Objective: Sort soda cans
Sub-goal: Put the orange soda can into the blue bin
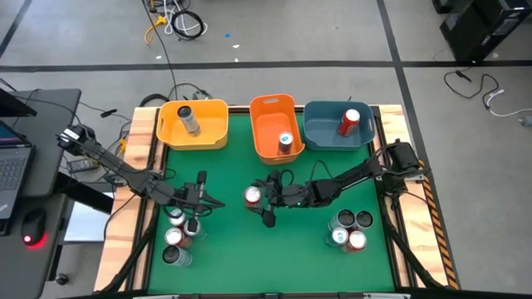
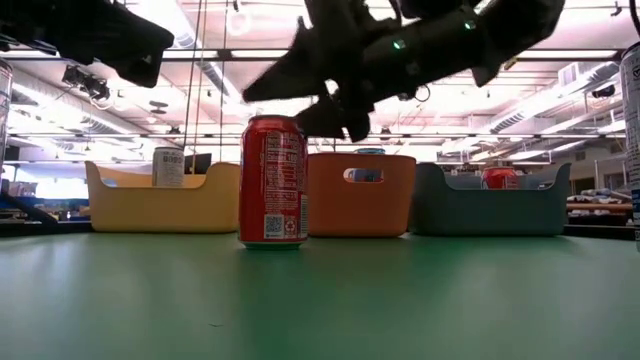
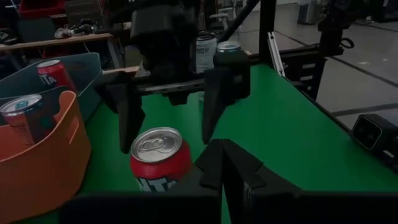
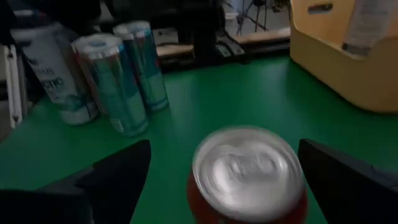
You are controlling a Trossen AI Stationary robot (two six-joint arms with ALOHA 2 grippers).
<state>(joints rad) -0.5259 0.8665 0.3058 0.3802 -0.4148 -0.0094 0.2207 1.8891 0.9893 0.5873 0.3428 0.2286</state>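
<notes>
Red soda can is seen upright mid-table, straddled untouched by the wide-open right gripper; the left gripper, just beside, is closed on nothing. Unsorted clusters and are left either side. Behind it, yellow bin, orange bin and blue bin are each loaded with one can.

On the red can the white letters "NT" can be made out. Its back panel and barcode are too small to read.
</notes>
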